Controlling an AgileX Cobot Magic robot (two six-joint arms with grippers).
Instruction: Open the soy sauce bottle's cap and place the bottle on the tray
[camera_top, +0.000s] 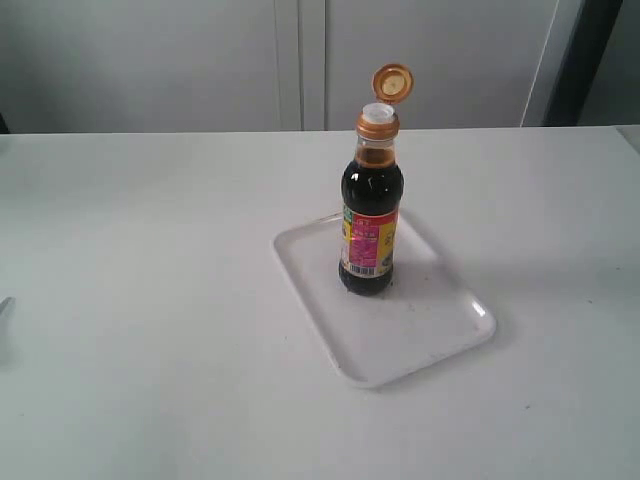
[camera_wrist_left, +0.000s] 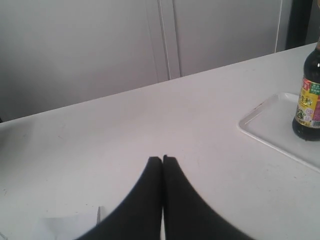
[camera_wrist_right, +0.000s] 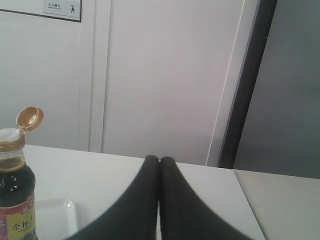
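One soy sauce bottle (camera_top: 371, 225) stands upright inside one white tray (camera_top: 440, 330) on a pale table (camera_top: 150, 250). Its single orange-brown cap (camera_top: 392, 83) is flipped back on the hinge, and the white spout (camera_top: 378, 112) beneath is bare. The bottle's base rests on the tray floor, nearer one end than the other.

Two grippers show, one in each wrist view. The left gripper (camera_wrist_left: 162, 159) has its two black fingers pressed together with nothing between them. The bottle (camera_wrist_left: 309, 100) and tray (camera_wrist_left: 265, 125) lie well apart from it, ahead and off to one side.

The right gripper (camera_wrist_right: 159, 159) is likewise closed tip to tip and holds nothing. The bottle (camera_wrist_right: 15, 190), its open cap (camera_wrist_right: 29, 118) and a corner of the tray (camera_wrist_right: 55, 212) sit off to its side, untouched.
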